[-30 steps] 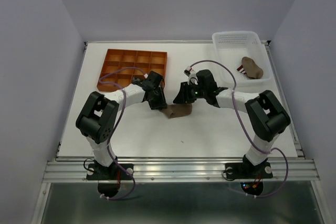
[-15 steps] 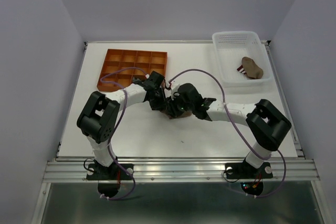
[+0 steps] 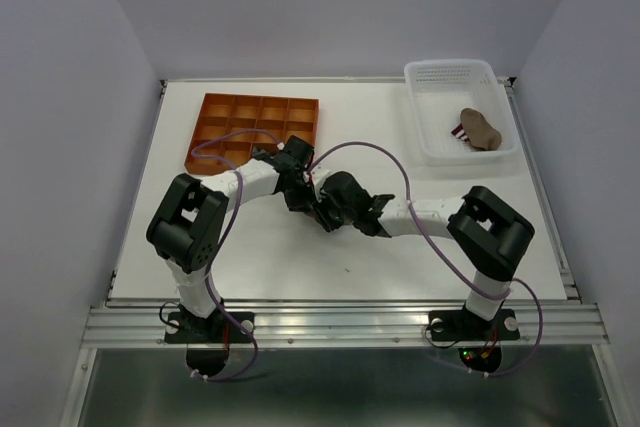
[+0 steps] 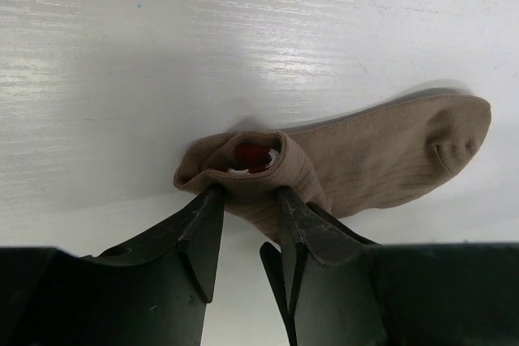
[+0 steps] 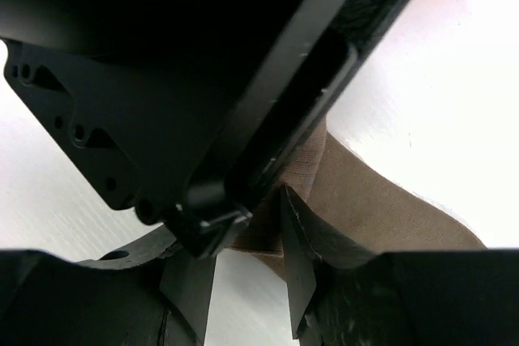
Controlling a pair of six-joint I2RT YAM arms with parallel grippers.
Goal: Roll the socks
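**A:** From the left: the orange plastic compartment tray sits at the far side of the white worktop. Just right of it, our left end effector pinches the rolled cuff of the tan-brown ribbed fabric sock, with one finger on each side. A bit of red and white shows inside the roll.

**B:** The rest of that sock lies flat on the worktop near the middle. Our right end effector is crowded hard against the left one. Fabric sits between its fingers, but we cannot tell whether they press on it or only straddle it.

**A:** Then we judge the roll is barely begun. To do it well, we hold the cuff firm as the core and take the flat part close beside it. We turn in small bites, so the layers stack evenly.

**B:** And we mind the two end effectors, since they are nearly touching. On the far right, the white perforated plastic basket holds a tan bundled sock, probably a finished one.
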